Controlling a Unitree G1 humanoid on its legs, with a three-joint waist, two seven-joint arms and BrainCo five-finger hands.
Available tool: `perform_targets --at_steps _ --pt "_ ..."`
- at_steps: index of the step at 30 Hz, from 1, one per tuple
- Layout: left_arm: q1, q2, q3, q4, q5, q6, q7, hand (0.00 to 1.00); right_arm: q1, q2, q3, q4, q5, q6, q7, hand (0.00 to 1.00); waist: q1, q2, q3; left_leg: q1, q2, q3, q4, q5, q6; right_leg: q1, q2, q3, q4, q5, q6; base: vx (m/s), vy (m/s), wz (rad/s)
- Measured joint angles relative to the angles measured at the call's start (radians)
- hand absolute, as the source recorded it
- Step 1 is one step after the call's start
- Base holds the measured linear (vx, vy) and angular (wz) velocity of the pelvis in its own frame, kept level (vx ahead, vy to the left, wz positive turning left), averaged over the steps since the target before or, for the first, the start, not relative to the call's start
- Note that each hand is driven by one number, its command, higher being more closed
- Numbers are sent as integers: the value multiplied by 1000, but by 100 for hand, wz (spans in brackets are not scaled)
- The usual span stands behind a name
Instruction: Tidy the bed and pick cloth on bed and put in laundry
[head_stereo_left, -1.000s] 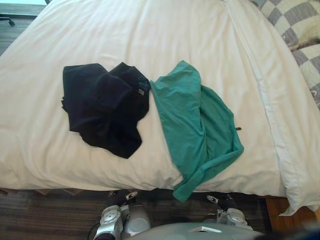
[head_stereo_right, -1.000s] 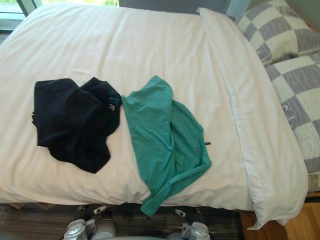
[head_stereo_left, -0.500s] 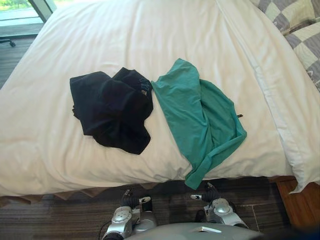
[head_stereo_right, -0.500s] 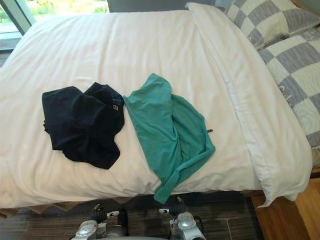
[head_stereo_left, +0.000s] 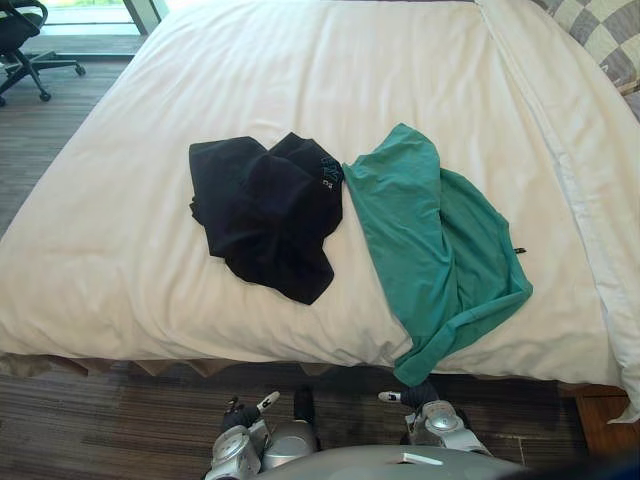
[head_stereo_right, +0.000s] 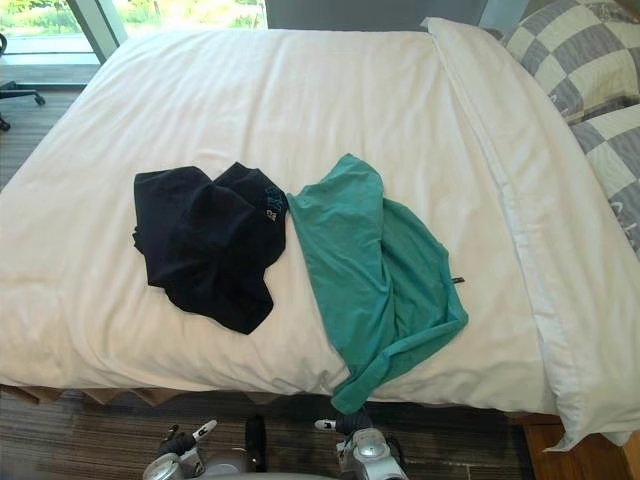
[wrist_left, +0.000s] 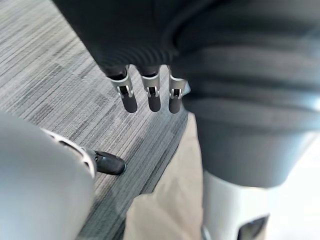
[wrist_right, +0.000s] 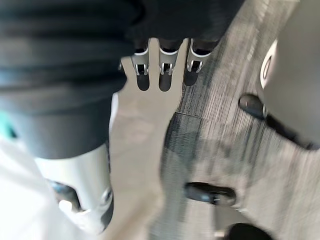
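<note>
Two hands hang low over the floor on the near side of the bed. The left hand (wrist_left: 149, 97) has its fingers straight and side by side, dark tips pointing at the grey, wood-grained floor (wrist_left: 55, 75), and holds nothing. The right hand (wrist_right: 165, 75) shows the same pose, with fingers extended in a row and nothing between them.

The near edge of the bed (head_stereo_left: 320, 70) lies between the hands and the cloths. Both cloths rest on the white cover.

- **Black cloth:** The black cloth (head_stereo_left: 265, 210) lies crumpled left of centre.
- **Green cloth:** The green cloth (head_stereo_left: 440, 240) lies just to the right of the black one, and the two touch along their upper edges. It is spread longer toward the robot, and its lower corner droops over the bed's near edge. A small dark tag (head_stereo_left: 519, 249) shows at its right border.

A folded band of white bedding (head_stereo_right: 520, 200) runs up the bed to the right of the green cloth. Beyond that band, the checked pillows (head_stereo_right: 575, 50) lie at the far right corner, well apart from both cloths. A black office chair (head_stereo_left: 25, 35) stands on the floor past the bed's far left corner, near a window (head_stereo_right: 180, 12).

Count: two hands, both empty; two cloths, one black and one green; two checked pillows; one office chair.
</note>
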Motion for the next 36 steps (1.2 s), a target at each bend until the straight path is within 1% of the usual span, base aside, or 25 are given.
perform_targets --at_steps 2,4,6,8,9,10,11,12,13,14,15,17,18,20,21,22,25,27,29,30,31,32,34,35,36 --pt "6 -2 27 8 -47 2 0 0 9 1 -80 -8 83 0 -13 0 -4 -3 -10 6 -15 -2 -1 -6 -3 14 -12 0 -14 4 8 90 74 7" --pt "20 -5 115 9 -108 5 -3 0 32 5 -221 -14 201 -12 -38 0 -1 -14 -24 23 -35 -3 -2 -13 -9 48 -25 -4 -39 11 16 124 70 12" --pt "26 -10 192 15 -152 16 -2 0 46 7 -334 -7 291 -18 -58 0 2 -18 -29 43 -39 -4 -2 -23 -11 73 -26 -5 -49 14 12 110 36 6" --pt "25 -1 383 7 -222 22 7 0 87 5 -533 -5 424 -19 -99 0 10 -16 -35 70 -36 -2 -2 -32 -20 107 -20 -4 -56 24 -4 85 -8 7" --pt "24 1 408 4 -229 22 8 0 90 3 -555 -6 435 -19 -105 0 10 -15 -35 72 -34 -2 -2 -34 -19 108 -19 -3 -56 24 -5 39 -26 2" --pt "18 6 491 -20 -263 20 25 0 109 -5 -630 -18 487 -22 -125 0 9 -11 -46 69 -29 3 -3 -37 -21 104 -17 2 -50 25 -5 6 -32 -8" --pt "11 5 540 -62 -295 17 41 0 122 -10 -687 -39 526 -25 -145 0 10 -1 -58 65 -16 9 -3 -44 -22 96 -13 10 -40 27 -10 6 -44 -13" --pt "14 6 576 -112 -315 15 53 0 135 -13 -727 -78 545 -30 -161 0 11 12 -65 69 -6 18 -3 -61 -29 92 -6 21 -34 35 -23 12 -29 -23" --pt "23 6 602 -194 -340 2 73 0 167 -24 -748 -146 565 -37 -187 0 14 28 -83 72 8 35 -3 -72 -23 82 3 28 -26 48 -41 30 -13 -26" --pt "34 7 607 -307 -367 -31 92 0 196 -30 -764 -234 566 -44 -216 0 18 41 -101 72 17 48 -3 -76 -24 72 7 27 -13 54 -48 43 -3 -18" --pt "39 7 610 -366 -374 -46 97 0 200 -28 -771 -283 566 -46 -229 0 16 46 -108 71 18 46 -3 -76 -24 72 8 27 -13 57 -49 52 -4 -4" --pt "32 18 614 -640 -400 -104 114 0 218 -26 -781 -535 538 -59 -267 0 11 43 -125 71 16 45 -3 -77 -22 72 7 27 -12 61 -51 44 -4 2" --pt "32 23 612 -694 -400 -116 115 0 218 -26 -779 -589 525 -61 -273 0 11 40 -128 71 16 45 -3 -77 -21 72 6 27 -12 61 -51 39 -9 0" --pt "34 47 602 -864 -398 -144 142 0 213 -25 -768 -776 488 -65 -294 0 11 34 -136 71 15 41 -2 -69 -21 73 6 27 -12 61 -51 49 -13 4" --pt "35 53 601 -905 -396 -152 151 0 209 -27 -768 -825 483 -67 -300 0 11 33 -138 70 14 39 -2 -69 -20 74 6 27 -12 61 -51 63 -17 11" --pt "37 67 601 -985 -383 -166 165 0 197 -31 -768 -904 458 -82 -313 0 10 32 -146 69 13 34 -2 -68 -19 75 6 27 -12 61 -51 60 -14 11" --pt "67 122 590 -1102 -326 -195 191 0 175 -48 -757 -1032 398 -108 -326 0 11 35 -165 69 11 23 -1 -65 -17 80 8 28 -12 61 -51 98 -23 13" --pt "78 152 577 -1133 -289 -199 200 0 155 -61 -740 -1047 358 -115 -325 0 10 39 -178 69 11 15 4 -63 -16 78 9 30 -12 61 -51 121 -29 10" --pt "79 189 542 -1133 -196 -195 202 0 128 -87 -711 -1025 310 -115 -315 0 11 45 -179 69 12 13 5 -60 -15 76 12 55 -13 61 -51 99 -31 7" --pt "78 216 502 -1133 -114 -189 201 0 100 -101 -687 -1004 279 -116 -302 0 10 49 -178 69 13 10 5 -59 -16 71 15 80 -16 61 -51 31 -23 -1" --pt "77 223 487 -1132 -76 -182 201 0 89 -109 -676 -990 264 -116 -295 0 9 50 -178 69 14 12 5 -59 -17 69 16 85 -16 61 -51 18 -32 -14" --pt "75 234 449 -1126 22 -162 202 0 64 -124 -648 -954 246 -116 -276 0 8 54 -176 69 17 23 5 -58 -18 61 18 96 -16 61 -51 10 -28 -23" --pt "64 238 410 -1097 105 -144 201 0 55 -124 -618 -943 219 -116 -261 0 6 57 -171 69 18 27 5 -58 -18 56 19 118 -20 61 -51 -2 -25 -23" --pt "46 238 376 -1058 170 -116 200 0 58 -124 -588 -942 190 -116 -249 0 -1 59 -165 69 18 31 5 -57 -19 53 20 129 -22 61 -51 -9 -18 -17" --pt "42 239 361 -1039 201 -104 200 0 58 -124 -571 -941 172 -116 -241 0 -5 60 -162 69 18 34 5 -56 -19 49 20 136 -23 61 -51 -21 -19 -24"
